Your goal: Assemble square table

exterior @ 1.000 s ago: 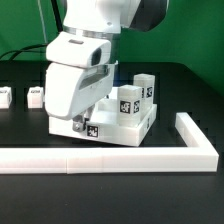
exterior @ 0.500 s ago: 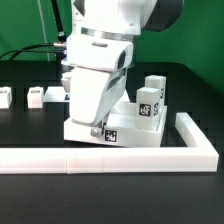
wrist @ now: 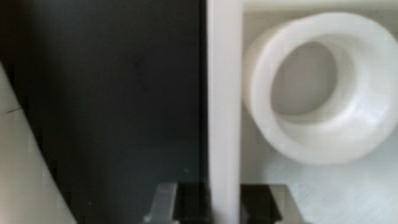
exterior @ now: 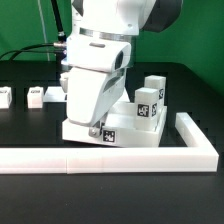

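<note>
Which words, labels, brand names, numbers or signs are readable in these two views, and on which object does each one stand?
No readable words, numbers or brand names in either view.
White plastic square tabletop: one black-and-white square tag on its front wall, a pattern, not text.
White block legs on it: similar tags, patterns only.
Small white blocks at the exterior view's left: dark marks, too small to read.

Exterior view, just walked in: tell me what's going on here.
The Panda arm's end effector is shut on the rim of the white square tabletop, near its corner toward the exterior view's left. Two tagged legs stand on the tabletop's other side. More small white blocks lie loose farther back on the left, and the L-shaped rail runs along the front.
</note>
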### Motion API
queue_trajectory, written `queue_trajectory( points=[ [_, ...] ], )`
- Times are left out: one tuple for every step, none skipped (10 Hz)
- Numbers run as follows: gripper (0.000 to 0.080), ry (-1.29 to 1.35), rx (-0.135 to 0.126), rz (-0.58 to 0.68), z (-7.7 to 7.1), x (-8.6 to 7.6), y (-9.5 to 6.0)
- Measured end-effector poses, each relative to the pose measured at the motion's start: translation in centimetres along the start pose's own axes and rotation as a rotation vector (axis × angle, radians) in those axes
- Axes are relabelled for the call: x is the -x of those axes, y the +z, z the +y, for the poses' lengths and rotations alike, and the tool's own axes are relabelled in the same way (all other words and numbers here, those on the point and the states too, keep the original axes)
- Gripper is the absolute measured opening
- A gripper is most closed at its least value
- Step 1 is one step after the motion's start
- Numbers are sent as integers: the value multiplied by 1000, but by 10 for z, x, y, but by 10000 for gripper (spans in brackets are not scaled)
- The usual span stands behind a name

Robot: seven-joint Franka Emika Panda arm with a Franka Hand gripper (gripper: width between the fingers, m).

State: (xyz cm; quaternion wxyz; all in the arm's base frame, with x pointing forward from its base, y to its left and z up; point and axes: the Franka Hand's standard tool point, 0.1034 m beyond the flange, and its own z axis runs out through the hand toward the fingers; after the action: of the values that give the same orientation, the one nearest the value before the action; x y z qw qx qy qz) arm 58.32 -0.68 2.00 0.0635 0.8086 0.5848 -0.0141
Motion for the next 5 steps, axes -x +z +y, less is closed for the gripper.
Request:
queue_trajectory(
  points=[
    [64,-19,-2,0,-2,-7,1],
    [64,-43,-4,2,-1,-16,2],
    [64,-74,0,3,0,-22,2],
    [64,-64,-1,3,1,-19,2],
    [64,-68,-1,2,1,-18,2]
  ],
)
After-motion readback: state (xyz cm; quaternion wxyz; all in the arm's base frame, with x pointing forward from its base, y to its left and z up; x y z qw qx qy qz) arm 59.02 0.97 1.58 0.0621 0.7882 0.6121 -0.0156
